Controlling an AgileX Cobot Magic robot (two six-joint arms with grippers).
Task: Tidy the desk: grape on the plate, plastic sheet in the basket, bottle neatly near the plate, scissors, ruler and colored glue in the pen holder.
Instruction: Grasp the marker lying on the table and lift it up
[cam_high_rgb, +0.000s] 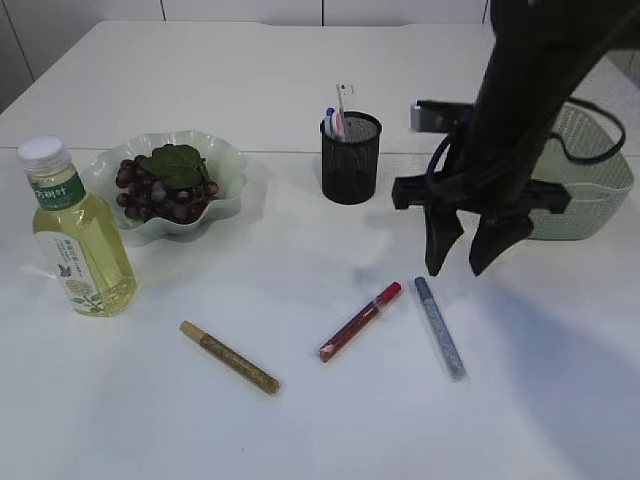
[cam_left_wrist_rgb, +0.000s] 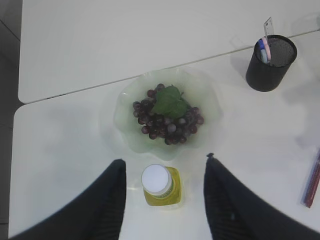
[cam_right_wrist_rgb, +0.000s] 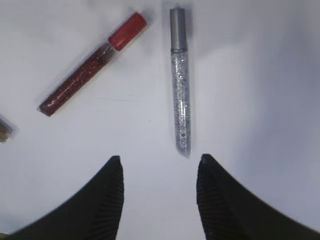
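The right arm (cam_high_rgb: 530, 90) is black, with tapered ribbed black fingers (cam_right_wrist_rgb: 100, 205) and looping black cables.

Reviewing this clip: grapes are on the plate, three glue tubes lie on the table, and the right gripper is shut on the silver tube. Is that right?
Not quite. The right gripper is open and holds nothing; the silver tube lies on the table ahead of its fingertips, as the right wrist view shows. The rest stands: the grapes are on the plate, and the red tube and gold tube also lie on the table.
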